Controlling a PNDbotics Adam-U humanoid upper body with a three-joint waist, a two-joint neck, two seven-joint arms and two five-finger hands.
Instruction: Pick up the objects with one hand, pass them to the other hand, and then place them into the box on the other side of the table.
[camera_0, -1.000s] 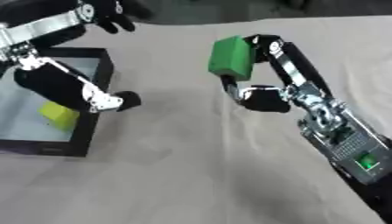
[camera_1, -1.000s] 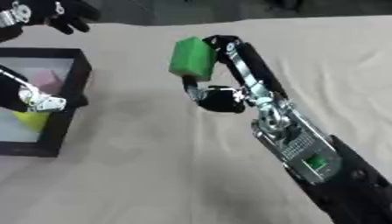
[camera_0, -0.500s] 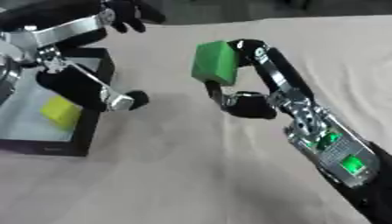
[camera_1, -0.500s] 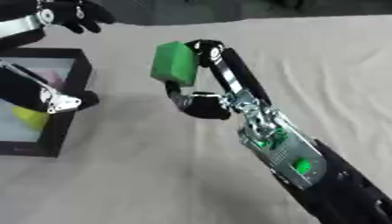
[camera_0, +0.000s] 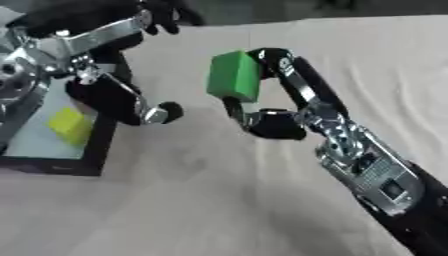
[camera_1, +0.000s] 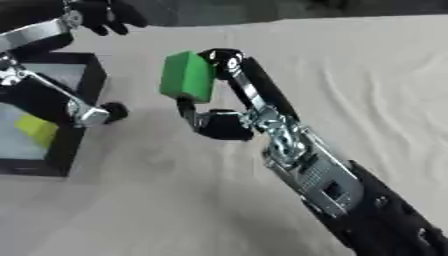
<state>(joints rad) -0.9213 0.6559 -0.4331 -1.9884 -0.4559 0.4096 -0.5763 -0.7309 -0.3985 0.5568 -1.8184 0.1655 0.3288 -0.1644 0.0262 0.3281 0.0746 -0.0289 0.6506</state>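
Between thumb and curled fingers, the right hand (camera_0: 262, 107) is pinching a green block (camera_0: 234, 76), holding it up off the counter (camera_0: 350, 55) so its flat face is turned toward the other arm. That looks like a presentation for the handover: the block is sitting high and exposed, with free sides for a second hand to take. The right forearm is rising steeply from the lower right corner, wrist bent forward, fingers arching over the block's top while the thumb is bracing underneath.

Across the gap, the left hand (camera_0: 162, 12) is hanging near the upper left, its dark fingers looking loosely spread and holding nothing, though they are blurred. The left arm's silver links are slanting down over the black box (camera_0: 61, 167) at the left edge. Inside that box, a yellow piece (camera_0: 70, 125) is already lying on the pale floor. The block is well apart from the left hand, so the pass is not yet made.
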